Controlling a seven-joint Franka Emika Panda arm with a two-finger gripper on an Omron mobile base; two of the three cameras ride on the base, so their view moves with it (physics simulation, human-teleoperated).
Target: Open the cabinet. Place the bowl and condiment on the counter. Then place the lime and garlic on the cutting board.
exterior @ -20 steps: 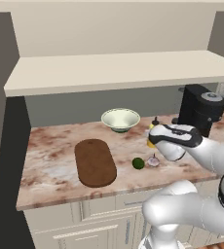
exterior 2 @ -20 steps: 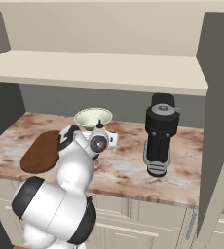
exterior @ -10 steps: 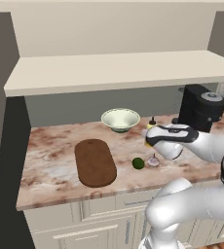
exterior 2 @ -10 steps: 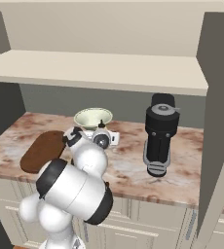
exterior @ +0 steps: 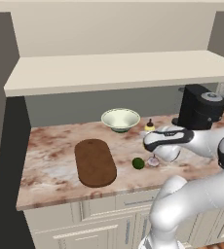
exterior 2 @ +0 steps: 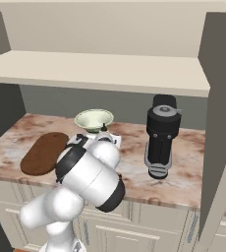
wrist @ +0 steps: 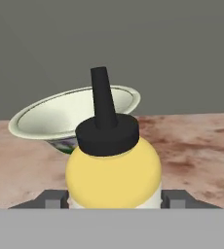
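The yellow condiment (wrist: 113,168) with its black nozzle sits between my gripper's (wrist: 115,200) fingertips (wrist: 55,199), which press on both of its sides. In the left base view the gripper (exterior: 149,137) is low over the counter (exterior: 50,160), and the condiment's (exterior: 149,126) top shows just behind the hand. The cream-green bowl (exterior: 120,118) stands on the counter behind it. The lime (exterior: 138,163) and the garlic (exterior: 153,161) lie side by side in front of the hand, right of the dark cutting board (exterior: 95,162). The cabinet's shelf (exterior: 109,73) is bare.
A black coffee machine (exterior: 200,107) stands on the counter to the right of the hand. My own white arm covers the counter's middle in the right base view, between the cutting board (exterior 2: 43,153) and the coffee machine (exterior 2: 160,138). Cream drawer fronts (exterior: 104,219) run below.
My arm's elbow has swung round and higher in front of the counter. The hand has edged slightly left with the condiment. Bowl, lime, garlic and board have not moved.
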